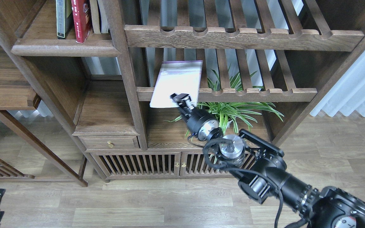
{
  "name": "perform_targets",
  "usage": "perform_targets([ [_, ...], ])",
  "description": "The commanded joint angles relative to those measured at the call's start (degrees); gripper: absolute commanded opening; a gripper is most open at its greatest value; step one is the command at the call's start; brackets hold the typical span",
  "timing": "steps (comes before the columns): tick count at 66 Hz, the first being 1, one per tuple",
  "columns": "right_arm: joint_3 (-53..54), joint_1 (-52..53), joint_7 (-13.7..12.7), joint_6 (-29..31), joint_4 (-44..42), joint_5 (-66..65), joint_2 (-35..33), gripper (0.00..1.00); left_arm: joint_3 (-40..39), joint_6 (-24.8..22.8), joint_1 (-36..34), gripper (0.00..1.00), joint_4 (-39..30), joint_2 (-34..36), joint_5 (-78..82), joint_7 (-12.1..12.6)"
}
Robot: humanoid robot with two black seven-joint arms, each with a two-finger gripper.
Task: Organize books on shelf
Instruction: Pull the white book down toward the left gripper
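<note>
Right gripper [182,98] pinches my pale paperback [176,83] at its near edge; long axis runs away, tilted slightly right.

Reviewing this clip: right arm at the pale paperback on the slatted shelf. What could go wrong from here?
1. The pale paperback overhangs the slatted shelf's front rail; the right gripper meets only its lower corner, so it may slip or bend.
2. If dropped, it could land on the plant below.
3. The solid shelf already holds upright books; inserting could topple them.
</note>
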Motion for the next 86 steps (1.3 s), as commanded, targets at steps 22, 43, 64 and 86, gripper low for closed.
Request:
perform_targets([
  [22, -3.38, -18.75, -10.71, 28.89, 8.74, -12.85, -4.23, 0.04, 8.97, 0.00, -4.08, 0.99, -0.09, -6.36, -0.28, -0.03],
  [43, -3.29, -23.06, -17.39, 32.29, 4.26, -15.32, -8.10, 0.04, 23.11, 0.00, -10.94, 0.98, -3.96, 1.90, -14.86, -1.53],
  [64, -2.42, -22.88, -26.44, 32.29, -5.67, -15.67, -7.75, 0.04, 31.56, 0.00, -12.70, 0.98, -17.40, 13.42, -21.19, -2.14],
  [86, -2.94, -23.06, -27.76, 32.29, -5.85, -15.40, -4.15, 0.04, 37.44, 0.00, -12.61, 0.98, -22.42, 12.89, -19.26, -1.88],
])
